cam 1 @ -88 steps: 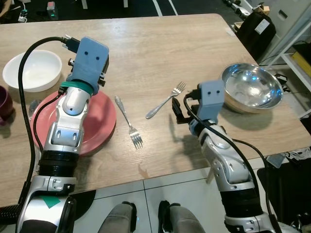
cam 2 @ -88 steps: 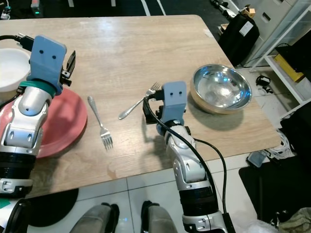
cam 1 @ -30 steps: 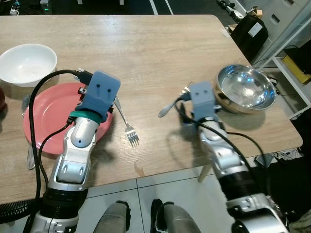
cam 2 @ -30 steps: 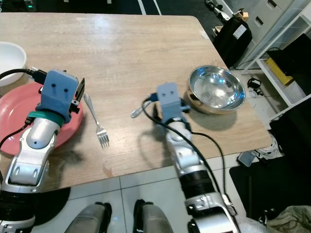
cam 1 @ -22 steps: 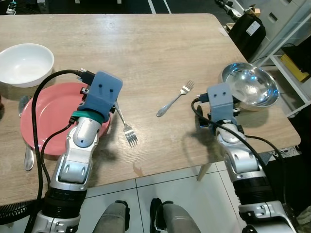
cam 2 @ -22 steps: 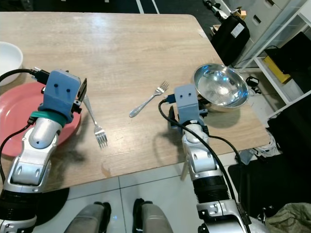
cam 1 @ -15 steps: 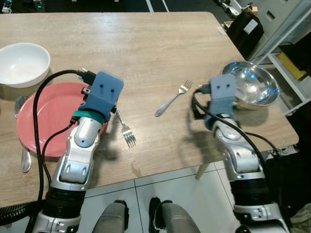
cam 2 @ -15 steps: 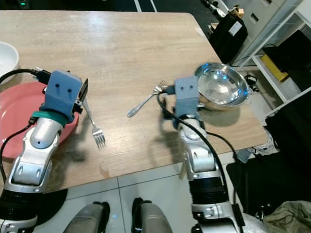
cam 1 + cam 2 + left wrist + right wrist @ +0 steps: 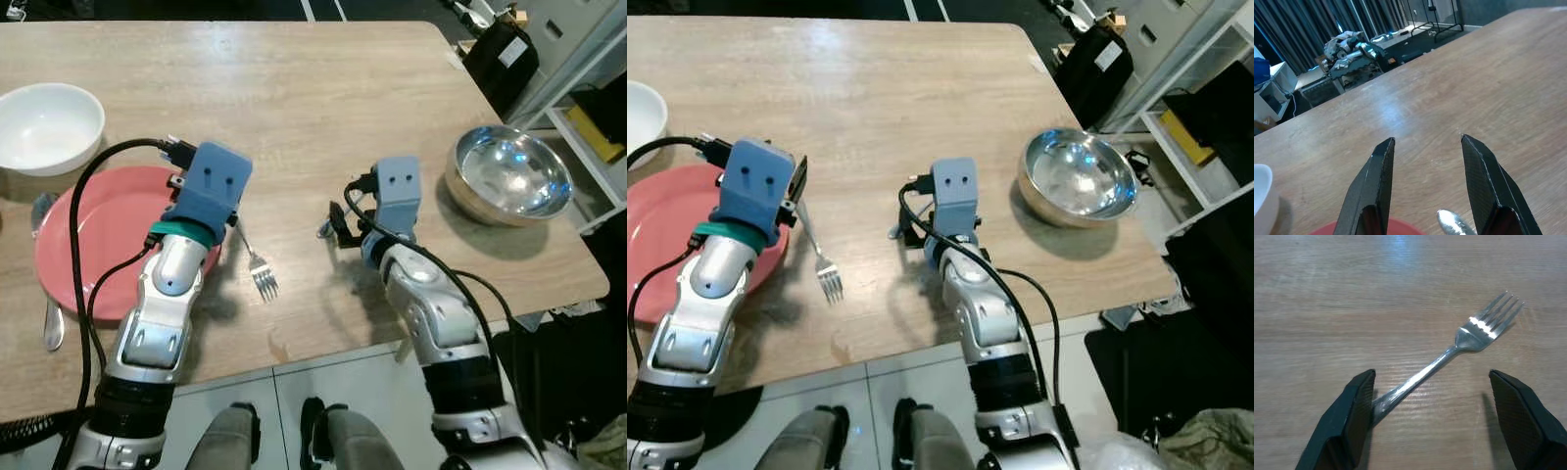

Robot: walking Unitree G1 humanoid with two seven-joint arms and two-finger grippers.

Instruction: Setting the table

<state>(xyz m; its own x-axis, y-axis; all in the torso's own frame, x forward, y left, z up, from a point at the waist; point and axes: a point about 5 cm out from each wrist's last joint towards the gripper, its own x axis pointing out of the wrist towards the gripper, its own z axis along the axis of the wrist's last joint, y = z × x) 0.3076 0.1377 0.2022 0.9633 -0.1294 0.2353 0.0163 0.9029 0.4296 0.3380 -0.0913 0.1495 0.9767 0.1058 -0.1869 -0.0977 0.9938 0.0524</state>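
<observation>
Fork (image 9: 1449, 354) lies flat on the table (image 9: 294, 88), its handle running slantwise between the right gripper's (image 9: 1432, 418) wide-spread fingers, tines pointing away. Left gripper (image 9: 1427, 188), also spread wide, hovers by the red plate (image 9: 88, 235), farther off.

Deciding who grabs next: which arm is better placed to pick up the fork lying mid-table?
Right. The right gripper is open and straddles that fork; the left gripper hovers by the pink plate.
</observation>
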